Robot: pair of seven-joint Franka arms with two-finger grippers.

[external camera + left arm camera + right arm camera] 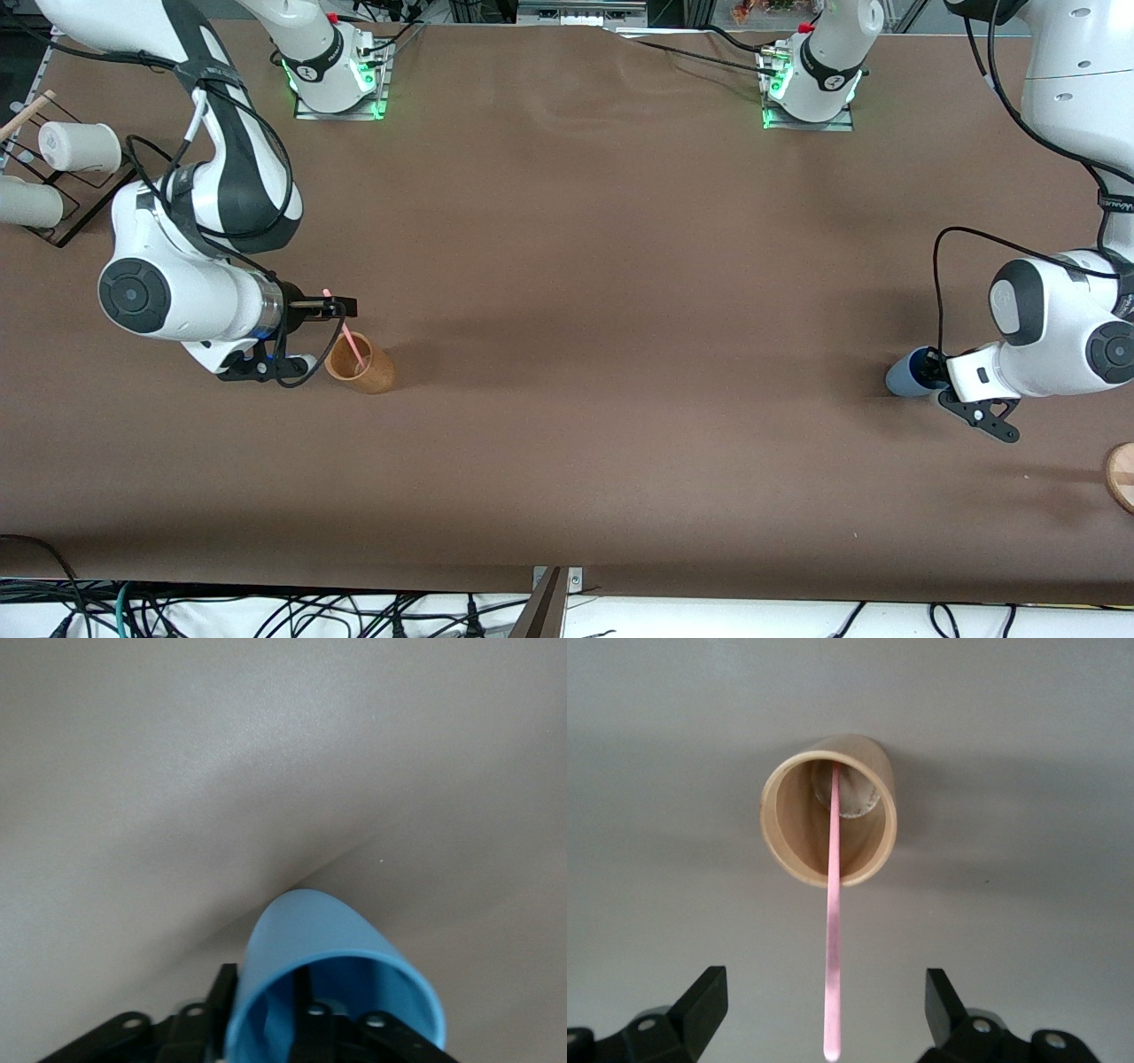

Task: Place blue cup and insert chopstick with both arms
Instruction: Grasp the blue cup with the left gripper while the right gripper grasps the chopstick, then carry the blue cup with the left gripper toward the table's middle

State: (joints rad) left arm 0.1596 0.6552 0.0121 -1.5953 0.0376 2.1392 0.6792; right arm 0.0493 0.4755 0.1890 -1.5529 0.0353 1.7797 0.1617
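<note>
The blue cup (905,373) lies tilted on its side, low over the table at the left arm's end. My left gripper (932,369) is closing on its rim wall, one finger inside the cup and one outside, as the left wrist view shows with the cup (310,935) and the gripper (264,1003). The pink chopstick (351,340) stands slanted in a tan cup (363,368) at the right arm's end. My right gripper (340,307) is open, its fingers on either side of the chopstick's upper end without touching it. The right wrist view shows the chopstick (833,904), the tan cup (873,828) and the gripper (826,990).
Two white cups (80,146) lie on a black wire rack (66,208) at the right arm's end, near the bases. A round wooden thing (1122,476) sits at the table edge at the left arm's end, nearer the front camera than the blue cup.
</note>
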